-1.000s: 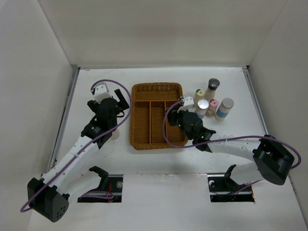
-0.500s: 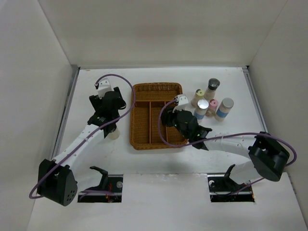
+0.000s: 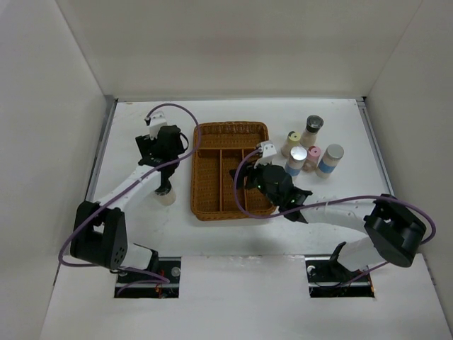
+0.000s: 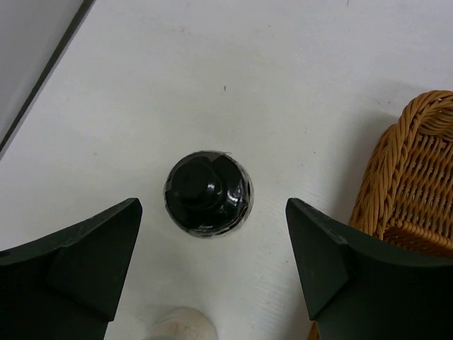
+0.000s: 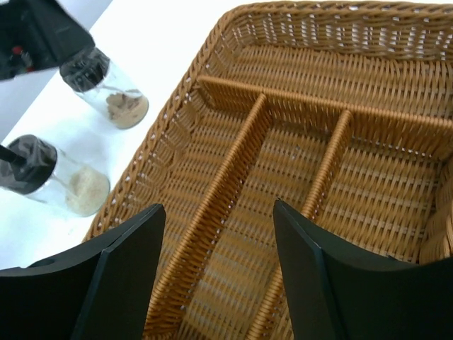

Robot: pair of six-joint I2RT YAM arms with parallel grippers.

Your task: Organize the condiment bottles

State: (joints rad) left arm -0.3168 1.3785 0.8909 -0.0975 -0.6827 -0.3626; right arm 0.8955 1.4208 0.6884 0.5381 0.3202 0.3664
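Black-capped bottle [image 4: 207,193] centred under spread left claw [image 4: 212,207].

Your L black two-finger gripper [image 4: 212,209] tilts fwd & down, jaws wide apart. R black two-finger gripper [image 5: 219,209] tilts fwd & down, jaws apart too.

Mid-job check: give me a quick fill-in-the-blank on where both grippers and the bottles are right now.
The left gripper hangs open above a bottle with a ____ cap.
The right gripper hovers over the tray, whose two long dividers make ____ lanes.
Right of the tray stand ____ bottles.
Missing: black; three; five.
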